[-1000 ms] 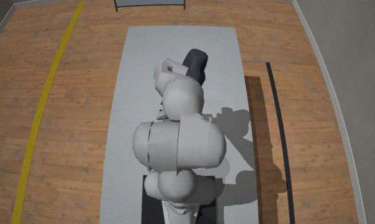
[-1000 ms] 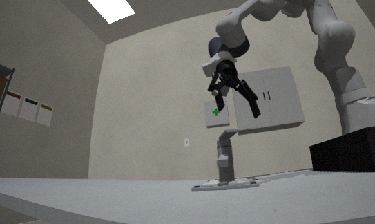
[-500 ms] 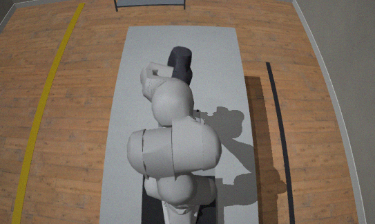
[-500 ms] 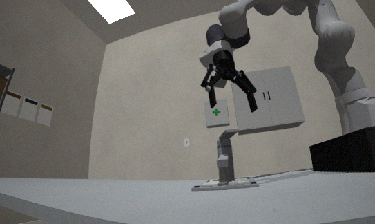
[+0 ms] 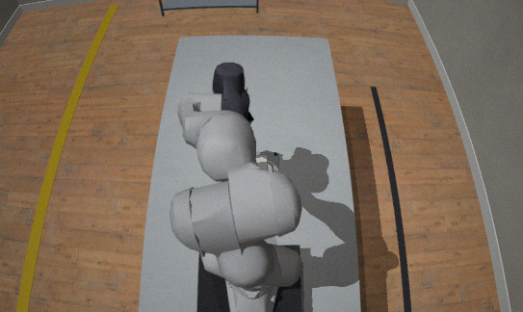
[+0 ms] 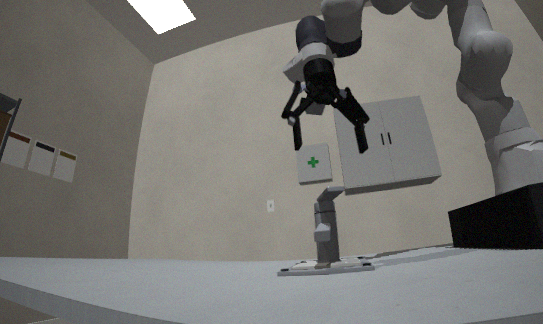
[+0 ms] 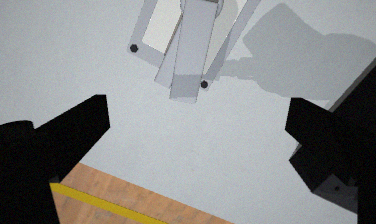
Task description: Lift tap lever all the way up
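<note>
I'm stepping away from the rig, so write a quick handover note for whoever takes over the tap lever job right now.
Gripper: fully open, holding nothing, pointing down, hanging above the tap and not touching it.
Tap: upright on its base plate on the grey table. In the wrist view it lies ahead of the open fingers, not between them.
Lever: at the top of the tap, jutting out sideways, untouched.
Done: gripper brought over the tap.
Left: come down to the lever, catch it, and lift it all the way up.
</note>
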